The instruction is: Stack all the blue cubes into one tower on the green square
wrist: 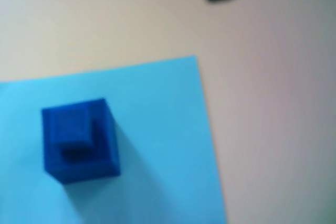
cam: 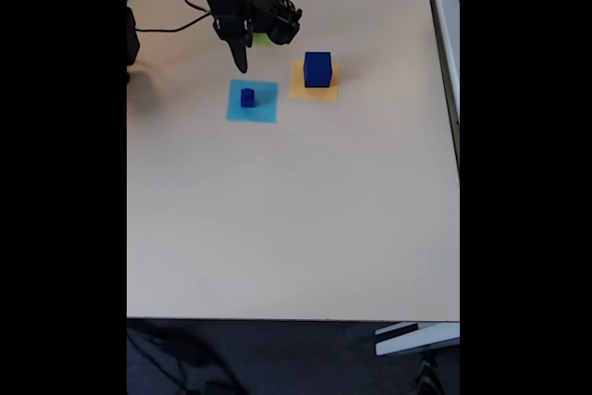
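The black end effector (cam: 242,64) hangs above the worktop (cam: 296,219), tips down; whether its fingers are parted or closed cannot be told. Just below it in the fixed view, a small dark-blue cube (cam: 247,97) sits on a flat light-blue square (cam: 252,101); the wrist view suggests a smaller cube on top (wrist: 73,129), though blur leaves this uncertain. A sound grasp would descend straight, fingers straddling opposite faces. To the right stands a larger dark-blue cube (cam: 317,69) on an orange-yellow square (cam: 314,90). A lime-green patch (cam: 262,40) peeks from behind the arm, which partly masks it.
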`<state>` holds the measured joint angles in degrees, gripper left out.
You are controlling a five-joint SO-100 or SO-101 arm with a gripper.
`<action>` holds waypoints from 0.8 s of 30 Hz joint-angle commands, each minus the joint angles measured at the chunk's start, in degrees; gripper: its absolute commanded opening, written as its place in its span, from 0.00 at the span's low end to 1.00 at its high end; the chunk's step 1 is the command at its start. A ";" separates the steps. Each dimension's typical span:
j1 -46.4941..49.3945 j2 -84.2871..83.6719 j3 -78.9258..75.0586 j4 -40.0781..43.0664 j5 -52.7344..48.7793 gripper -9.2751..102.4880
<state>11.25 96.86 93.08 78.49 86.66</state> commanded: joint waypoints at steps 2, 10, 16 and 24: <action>0.88 -0.53 0.26 -2.64 -0.44 0.31; 2.02 -2.37 5.45 -10.28 -2.72 0.31; 2.55 -2.64 8.35 -13.36 -3.25 0.31; 3.25 -2.90 11.16 -15.64 -3.87 0.30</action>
<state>13.89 93.87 104.50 64.07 83.41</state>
